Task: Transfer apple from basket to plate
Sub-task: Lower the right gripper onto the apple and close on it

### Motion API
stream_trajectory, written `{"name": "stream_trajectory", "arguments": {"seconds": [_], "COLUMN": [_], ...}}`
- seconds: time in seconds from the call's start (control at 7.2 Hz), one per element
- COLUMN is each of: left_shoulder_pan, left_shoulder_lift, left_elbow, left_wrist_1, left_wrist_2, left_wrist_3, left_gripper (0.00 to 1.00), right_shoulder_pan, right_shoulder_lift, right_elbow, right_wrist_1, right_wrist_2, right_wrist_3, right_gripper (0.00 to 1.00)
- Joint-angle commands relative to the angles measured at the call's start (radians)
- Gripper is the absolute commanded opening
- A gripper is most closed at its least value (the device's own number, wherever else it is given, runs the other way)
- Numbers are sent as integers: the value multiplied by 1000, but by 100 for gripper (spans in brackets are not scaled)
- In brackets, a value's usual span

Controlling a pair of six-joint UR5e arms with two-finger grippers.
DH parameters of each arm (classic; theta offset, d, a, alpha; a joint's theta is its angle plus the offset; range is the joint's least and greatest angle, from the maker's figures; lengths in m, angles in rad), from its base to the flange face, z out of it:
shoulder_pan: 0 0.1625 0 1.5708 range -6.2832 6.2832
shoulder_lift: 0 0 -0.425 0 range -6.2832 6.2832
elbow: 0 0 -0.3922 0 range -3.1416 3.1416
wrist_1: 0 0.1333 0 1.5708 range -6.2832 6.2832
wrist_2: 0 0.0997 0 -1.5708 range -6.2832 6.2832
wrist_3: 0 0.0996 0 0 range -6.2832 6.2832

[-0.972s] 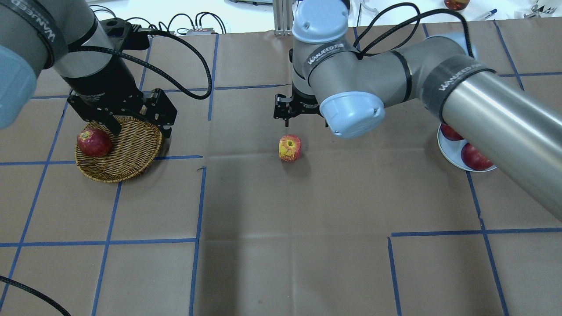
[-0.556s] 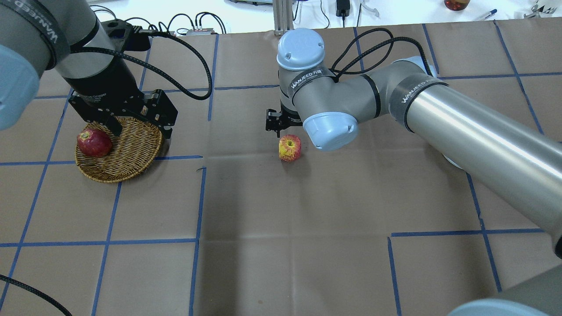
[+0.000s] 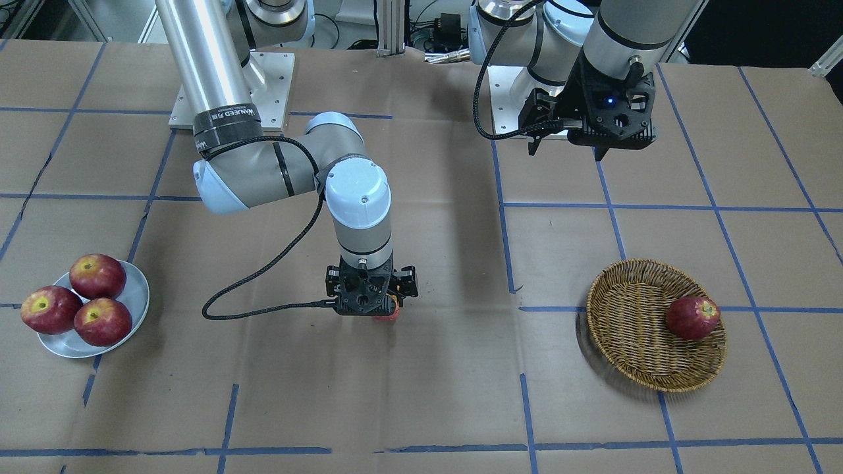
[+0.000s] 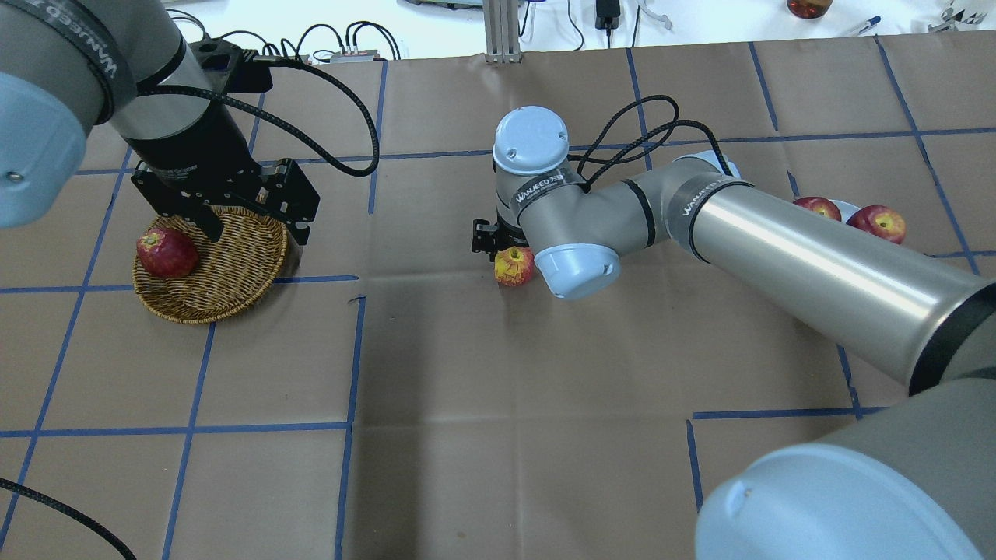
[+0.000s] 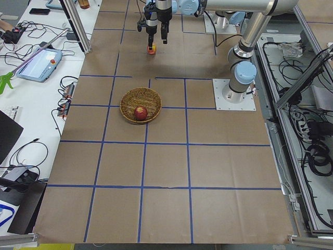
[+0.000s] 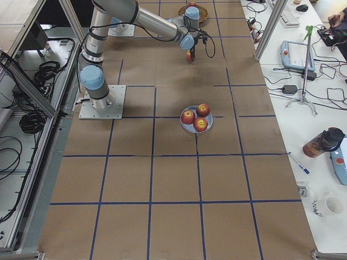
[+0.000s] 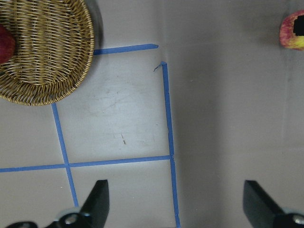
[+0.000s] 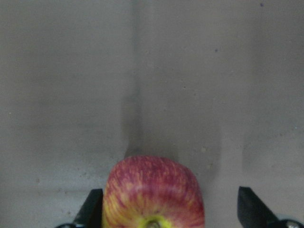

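Note:
The apple (image 4: 513, 266), pinkish-red with yellow streaks, lies on the table's middle, outside the basket (image 4: 226, 272). My right gripper (image 8: 172, 211) is open and low over it. In the right wrist view the apple (image 8: 153, 194) sits between the fingers (image 8: 93, 206), closer to the left one; contact cannot be told. My left gripper (image 7: 175, 204) is open and empty, hovering high on the robot's side of the basket, not over it. The plate (image 3: 135, 299) stands at the robot's right and is mostly hidden by the right arm in the overhead view.
A darker red apple (image 4: 166, 253) lies in the basket at its left side. Three dark red apples (image 3: 97, 275) fill the plate. Blue tape lines cross the brown paper table. The right arm (image 4: 778, 249) stretches over the table's right half.
My right arm has come down and shifted slightly left, so its open gripper now straddles the apple. The apple has not moved. The left arm has stayed almost still.

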Motion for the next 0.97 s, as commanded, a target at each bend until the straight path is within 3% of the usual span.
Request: {"name": "stream_trajectory", "arguments": {"seconds": [0.0,0.14,0.28,0.42,0.83], "left_shoulder_pan": [0,0,0,0,0], "left_shoulder_lift": [-1,-1,1,1,1], "left_elbow": [-6,-8,-10,-10,-14], "left_wrist_1": [10,10,10,10,18], "left_wrist_2": [0,-3,-2,-3,-3], "left_wrist_3": [-1,-2,-2,-2,-2], "left_gripper": [99,99,99,99,99], "right_shoulder_pan": [22,22,22,20,-12], "right_shoulder_lift": [34,33,29,19,-39], "right_elbow": [2,2,2,-2,-16], "right_wrist_1": [-43,-41,-38,-29,15], "right_wrist_2": [-3,-5,-6,-5,-5], "right_wrist_3": [2,2,0,-5,-15], "right_gripper": [100,90,69,59,55]}}
